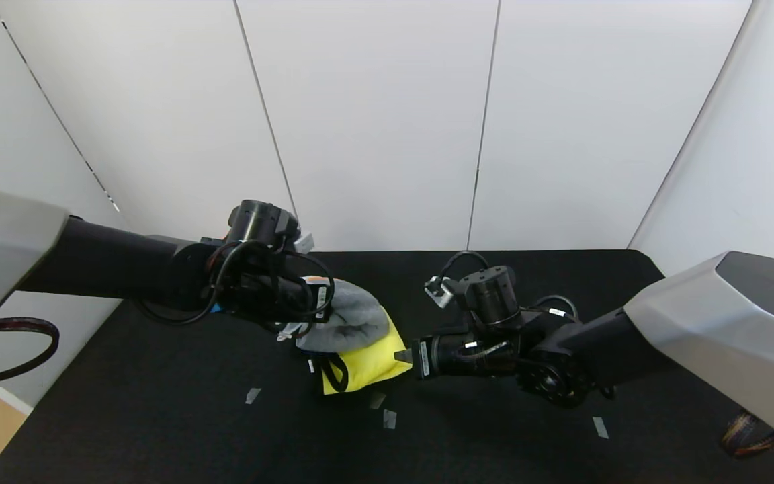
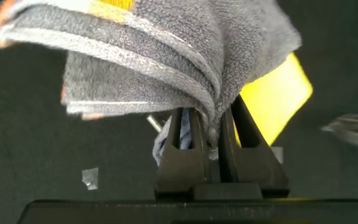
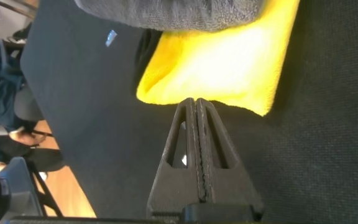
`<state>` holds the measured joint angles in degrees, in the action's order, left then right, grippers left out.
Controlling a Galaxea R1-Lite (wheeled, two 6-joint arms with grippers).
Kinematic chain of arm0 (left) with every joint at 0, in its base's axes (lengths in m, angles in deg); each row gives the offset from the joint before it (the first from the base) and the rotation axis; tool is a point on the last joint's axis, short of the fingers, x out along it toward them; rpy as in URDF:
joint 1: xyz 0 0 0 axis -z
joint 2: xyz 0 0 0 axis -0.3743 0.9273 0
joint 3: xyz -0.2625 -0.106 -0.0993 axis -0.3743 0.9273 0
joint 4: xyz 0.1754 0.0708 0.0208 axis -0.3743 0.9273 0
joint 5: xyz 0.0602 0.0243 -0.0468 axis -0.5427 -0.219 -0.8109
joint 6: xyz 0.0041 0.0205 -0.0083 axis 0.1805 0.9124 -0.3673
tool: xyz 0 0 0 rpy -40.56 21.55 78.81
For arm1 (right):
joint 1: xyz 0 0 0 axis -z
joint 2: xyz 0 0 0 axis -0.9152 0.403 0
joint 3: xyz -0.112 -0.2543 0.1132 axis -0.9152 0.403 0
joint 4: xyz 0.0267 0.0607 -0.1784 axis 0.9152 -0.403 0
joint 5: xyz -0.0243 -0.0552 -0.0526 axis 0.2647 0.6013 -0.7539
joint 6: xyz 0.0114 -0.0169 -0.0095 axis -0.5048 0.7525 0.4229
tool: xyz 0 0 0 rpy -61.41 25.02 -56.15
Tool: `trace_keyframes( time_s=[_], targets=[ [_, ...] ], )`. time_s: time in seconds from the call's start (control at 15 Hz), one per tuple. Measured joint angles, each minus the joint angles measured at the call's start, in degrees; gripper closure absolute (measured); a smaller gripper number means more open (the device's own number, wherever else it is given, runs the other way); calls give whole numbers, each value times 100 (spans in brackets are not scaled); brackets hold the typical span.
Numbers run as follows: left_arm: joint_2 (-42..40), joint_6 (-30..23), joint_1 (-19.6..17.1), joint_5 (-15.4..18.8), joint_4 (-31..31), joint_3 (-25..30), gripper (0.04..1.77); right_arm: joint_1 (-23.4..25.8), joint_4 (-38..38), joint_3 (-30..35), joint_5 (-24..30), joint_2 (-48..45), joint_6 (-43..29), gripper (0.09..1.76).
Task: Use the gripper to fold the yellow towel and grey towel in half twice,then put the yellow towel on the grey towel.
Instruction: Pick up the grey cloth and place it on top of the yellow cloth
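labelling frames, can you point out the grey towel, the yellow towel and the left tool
grey towel (image 1: 353, 323), head view, on its rounded folded bulk.
yellow towel (image 1: 368, 363), head view, on the flat part showing below the grey one.
left tool (image 2: 215, 142), left wrist view, between the fingertips pinching the grey folds.

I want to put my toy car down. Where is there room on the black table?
Bare table lies near the front left. The middle is crowded: the left gripper holds the grey towel over the yellow towel, the right gripper beside.
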<state>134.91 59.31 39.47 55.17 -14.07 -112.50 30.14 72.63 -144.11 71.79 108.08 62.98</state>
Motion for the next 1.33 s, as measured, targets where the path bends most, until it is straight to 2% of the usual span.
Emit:
trace_keyframes(
  time_s=[0.2,0.4,0.6,0.8,1.0,1.27,1.33],
  targets=[
    [-78,-6,50,2,57,-72,160,11,2,4,0,-15,-50,173],
    [-179,-57,210,2,583,-551,160,82,9,89,6,-117,-195,173],
    [-277,-197,312,-2,646,-645,160,123,22,149,12,-194,-227,173],
    [-475,-386,681,13,649,-83,160,261,57,246,9,-343,-255,173],
    [-535,-393,772,0,573,400,160,272,55,260,11,-389,-307,173],
    [-535,-397,824,-2,154,855,160,272,57,262,11,-408,-307,173],
    [-517,-393,836,-15,-150,964,160,276,55,262,11,-411,-306,173]
  ],
)
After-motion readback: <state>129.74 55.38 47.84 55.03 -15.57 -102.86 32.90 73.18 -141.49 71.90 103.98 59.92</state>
